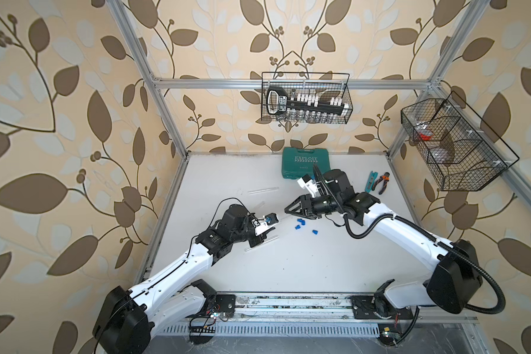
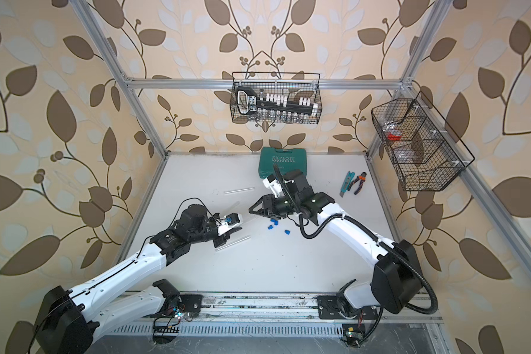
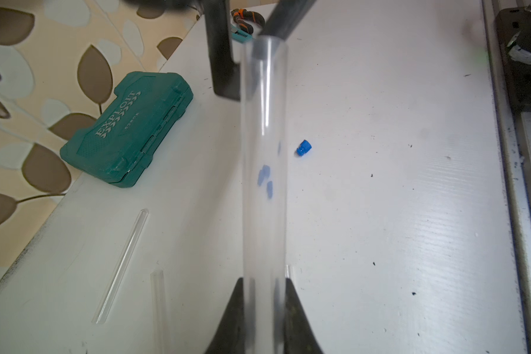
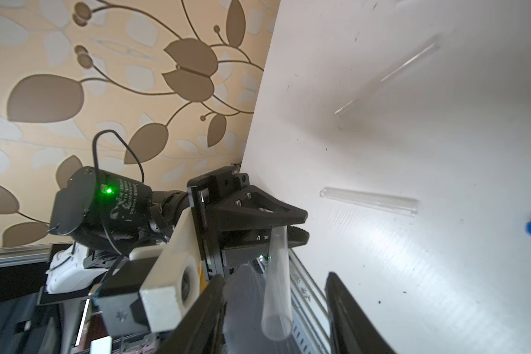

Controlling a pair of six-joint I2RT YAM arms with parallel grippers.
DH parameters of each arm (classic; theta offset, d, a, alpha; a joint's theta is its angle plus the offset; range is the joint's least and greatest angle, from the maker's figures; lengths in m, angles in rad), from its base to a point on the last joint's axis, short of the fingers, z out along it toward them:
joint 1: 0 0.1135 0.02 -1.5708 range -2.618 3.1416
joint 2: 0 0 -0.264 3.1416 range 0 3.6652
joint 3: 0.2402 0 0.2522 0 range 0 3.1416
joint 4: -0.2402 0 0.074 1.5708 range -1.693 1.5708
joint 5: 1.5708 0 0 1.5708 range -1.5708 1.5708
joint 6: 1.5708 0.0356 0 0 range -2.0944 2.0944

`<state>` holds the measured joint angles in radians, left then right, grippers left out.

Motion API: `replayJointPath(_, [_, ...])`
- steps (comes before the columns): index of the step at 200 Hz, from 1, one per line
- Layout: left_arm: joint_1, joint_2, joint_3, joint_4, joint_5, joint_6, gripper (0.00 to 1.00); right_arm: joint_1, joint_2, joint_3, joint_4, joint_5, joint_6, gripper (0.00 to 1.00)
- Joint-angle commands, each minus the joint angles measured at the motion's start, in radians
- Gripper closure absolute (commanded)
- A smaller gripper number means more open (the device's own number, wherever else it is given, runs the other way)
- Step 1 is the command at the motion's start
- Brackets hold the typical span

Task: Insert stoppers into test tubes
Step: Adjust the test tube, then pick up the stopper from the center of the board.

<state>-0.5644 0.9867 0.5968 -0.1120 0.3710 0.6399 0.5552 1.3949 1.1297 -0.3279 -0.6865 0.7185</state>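
Item 1, left claw (image 3: 264, 285): clenched on one test tube (image 3: 264, 159), which is clear, smooth and slim. I read its long axis as running straight from this claw to the right one, open mouth leading.

Item 2, three spare tubes (image 3: 120, 266): lying flat on the white table (image 3: 396, 230).

Item 3, right claw (image 4: 275, 275): released, its black fingers (image 4: 347, 306) standing apart either side of the tube's mouth.

Item 4, stoppers (image 1: 299, 220): four stubby blue plugs, loose just beside the right claw. I judge my right arm the nearer to fetch one.
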Motion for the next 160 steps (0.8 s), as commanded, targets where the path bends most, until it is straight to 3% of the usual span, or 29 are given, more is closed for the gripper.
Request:
replayJointPath(1, [-0.011, 0.033, 0.06, -0.049, -0.07, -0.034, 0.97, -0.033, -0.088, -0.008, -0.084, 0.187, -0.172, 0.45])
replayJointPath(38, [-0.011, 0.127, 0.122, -0.106, -0.183, -0.156, 1.0, -0.037, -0.152, -0.051, -0.148, 0.54, -0.519, 0.4])
replayJointPath(58, [-0.009, 0.171, 0.142, -0.092, -0.23, -0.209, 1.0, -0.038, -0.159, -0.122, -0.099, 0.629, -0.738, 0.34])
replayJointPath(85, [-0.006, 0.218, 0.154, -0.042, -0.249, -0.26, 1.0, -0.044, -0.154, -0.286, 0.008, 0.62, -1.062, 0.33])
replayJointPath(103, [-0.003, 0.229, 0.15, -0.019, -0.274, -0.265, 1.0, -0.08, -0.129, -0.357, 0.035, 0.545, -1.188, 0.33])
replayJointPath(123, [-0.001, 0.23, 0.131, 0.017, -0.263, -0.276, 1.0, -0.121, -0.05, -0.359, -0.027, 0.527, -1.246, 0.36])
replayJointPath(134, [-0.001, 0.23, 0.121, 0.032, -0.253, -0.277, 1.0, -0.132, 0.0, -0.341, -0.069, 0.515, -1.276, 0.44])
replayJointPath(160, [0.0, 0.224, 0.084, 0.1, -0.23, -0.271, 1.0, -0.133, 0.057, -0.345, -0.023, 0.46, -1.234, 0.47])
